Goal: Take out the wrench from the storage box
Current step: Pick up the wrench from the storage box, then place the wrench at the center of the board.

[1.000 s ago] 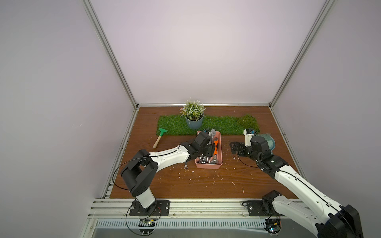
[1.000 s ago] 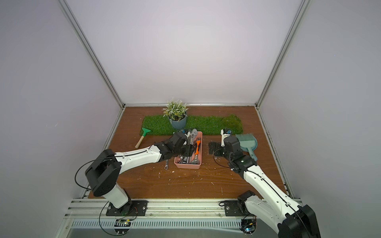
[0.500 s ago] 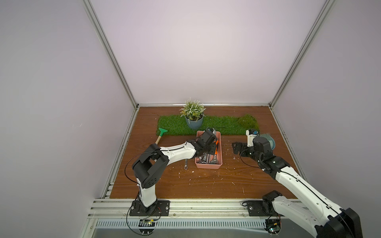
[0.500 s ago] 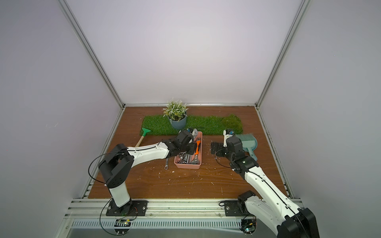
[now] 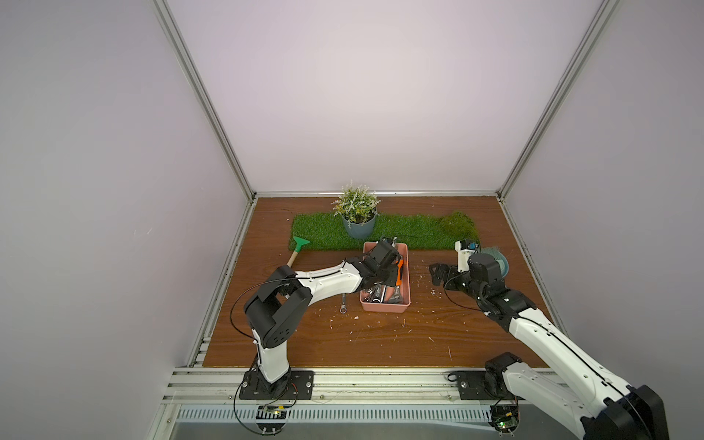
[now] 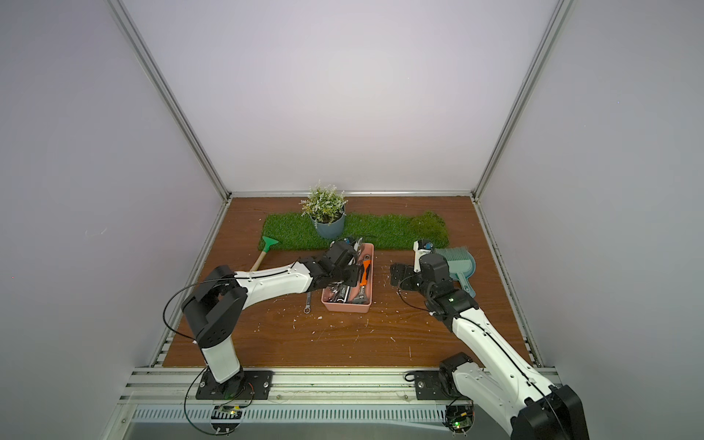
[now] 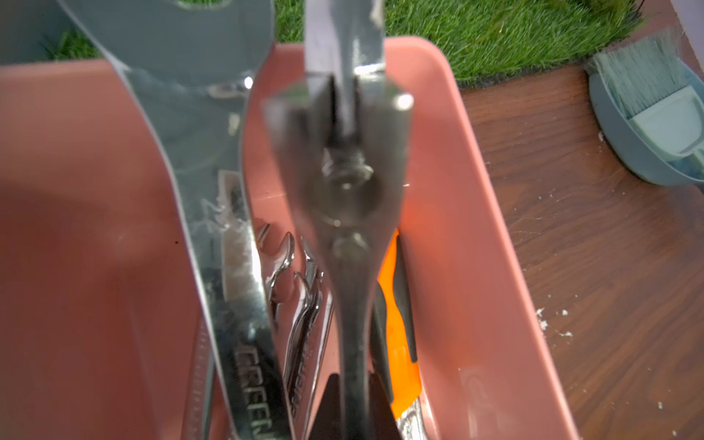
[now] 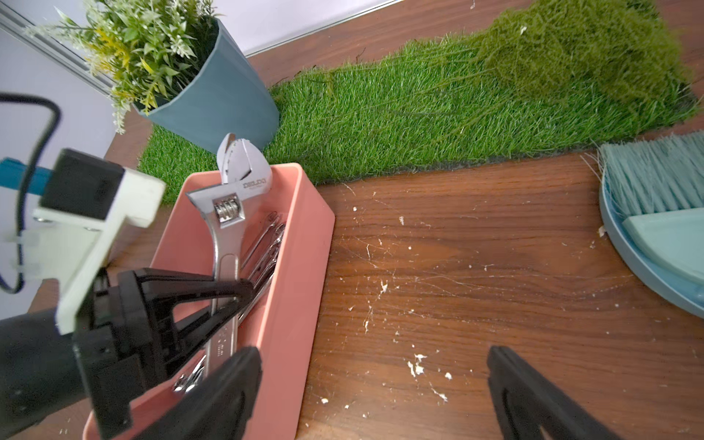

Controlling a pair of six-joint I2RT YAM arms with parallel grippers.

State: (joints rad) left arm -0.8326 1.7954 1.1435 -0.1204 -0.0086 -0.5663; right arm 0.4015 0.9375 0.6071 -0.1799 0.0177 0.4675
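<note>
Wrench (image 8: 226,263), chrome adjustable: tilted head-up in salmon-pink plastic storage box (image 8: 293,297); clamping handle with left jaws, right jaws apart.

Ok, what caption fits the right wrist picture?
Left claw grips the adjustable wrench in the salmon-pink storage box.

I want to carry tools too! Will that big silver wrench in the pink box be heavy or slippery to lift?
Probably heavy: the adjustable wrench looks like thick solid metal, so stiff too. Its polished handle might slip or swivel, because the jaws of the left gripper pinch it away from the bulky head.
</note>
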